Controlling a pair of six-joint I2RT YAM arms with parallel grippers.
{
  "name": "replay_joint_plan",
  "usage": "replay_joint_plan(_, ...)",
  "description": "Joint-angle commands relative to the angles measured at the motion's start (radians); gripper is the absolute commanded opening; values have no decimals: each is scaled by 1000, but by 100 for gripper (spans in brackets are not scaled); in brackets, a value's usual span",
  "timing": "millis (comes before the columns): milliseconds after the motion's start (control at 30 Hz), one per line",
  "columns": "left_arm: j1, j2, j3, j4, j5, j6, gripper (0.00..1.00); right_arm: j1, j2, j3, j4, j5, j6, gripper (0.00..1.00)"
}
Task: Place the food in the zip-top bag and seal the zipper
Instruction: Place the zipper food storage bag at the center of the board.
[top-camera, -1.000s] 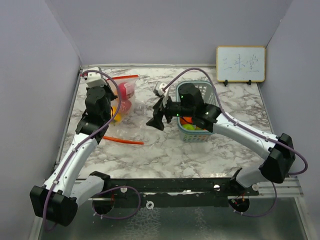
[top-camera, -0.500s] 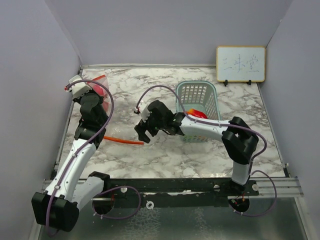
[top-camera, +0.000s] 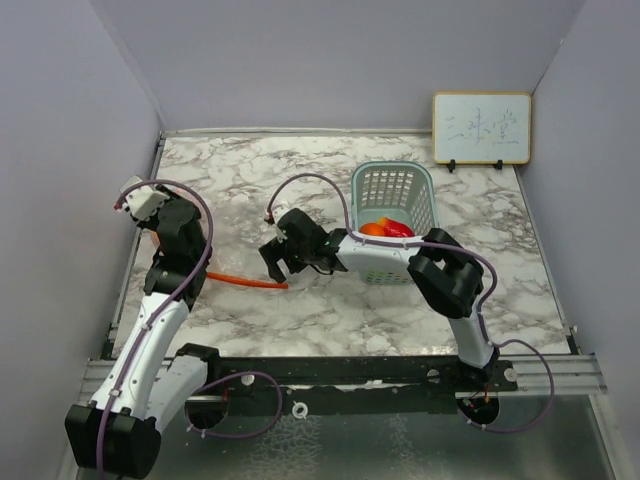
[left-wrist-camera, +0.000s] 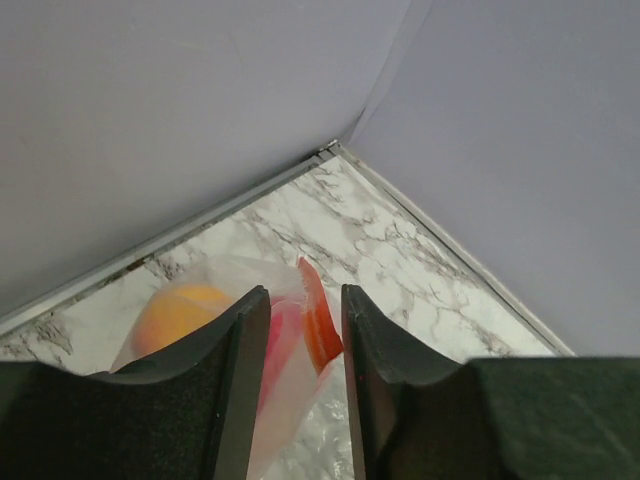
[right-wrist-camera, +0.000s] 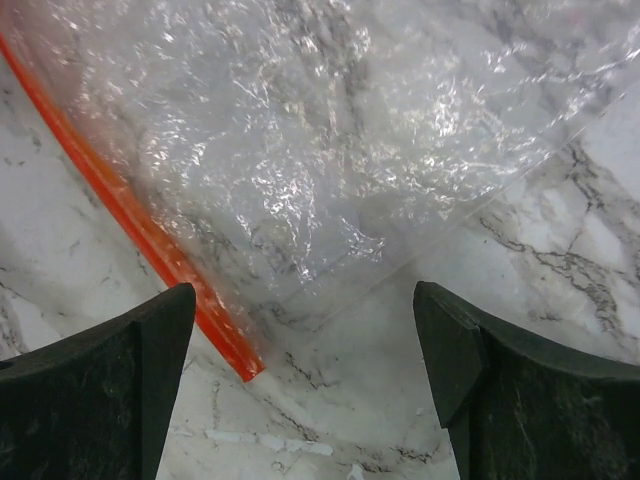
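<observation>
Smooth lavender walls (top-camera: 300, 60) closed in a flat table (top-camera: 330, 170) of grey-veined white marble on three sides. The widest bare marble lay behind and to the left of the teal basket (top-camera: 392, 190), and a second open stretch ran in front of it to the near edge.

The white-and-black left arm (top-camera: 160, 320) hugged the side wall, well left of the basket. The right arm (top-camera: 450, 280) folded across the basket's front. The basket was rectangular lattice plastic with a rounded rim. A small wood-framed whiteboard (top-camera: 481, 128) leaned behind it to the right.

The zip-top bag (right-wrist-camera: 330, 150), thin crinkled clear film, lay on the marble left of the basket. Its zipper (top-camera: 247, 282), a narrow straight orange-red strip, sat left of the basket's front corner.

The right gripper (right-wrist-camera: 302, 295) hung over the bag, fingers spread wide, grasping nothing. The left gripper (left-wrist-camera: 303, 300), far left of the basket, had fingers narrowly parted with bag film in the gap. Whether it pinched the film could not be told.

An orange piece (top-camera: 372, 229) and a red piece (top-camera: 397, 229) lay inside the basket. A yellow-orange piece (left-wrist-camera: 180, 310) and a pink piece (left-wrist-camera: 285, 335) sat inside the bag.
</observation>
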Motion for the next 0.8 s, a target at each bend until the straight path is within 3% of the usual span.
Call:
replay_joint_plan(0, 7, -52, -16, -60, -3, -99, 45, 13, 46, 26, -8, 79, 114, 91)
replay_joint_plan(167, 7, -113, -29, -73, 53, -111, 78, 15, 63, 23, 9, 100, 147, 88)
replay_joint_plan(233, 7, -140, -30, -78, 93, -92, 96, 14, 70, 17, 13, 107, 151, 80)
replay_joint_plan(267, 7, -152, -29, -77, 123, -75, 99, 15, 73, 12, 19, 107, 153, 72)
replay_joint_plan(333, 7, -184, -26, -90, 178, -46, 99, 15, 80, 1, 36, 97, 157, 53)
replay_joint_plan(433, 7, -244, -26, -104, 270, -10, 99, 14, 79, -11, 60, 85, 158, 6)
replay_joint_plan(567, 7, -328, -36, -116, 368, 15, 99, 15, 30, -13, 36, 179, 171, 2)
replay_joint_plan(767, 7, -453, -84, -126, 558, 9, 99, 14, -186, -32, 19, 305, 104, 1)
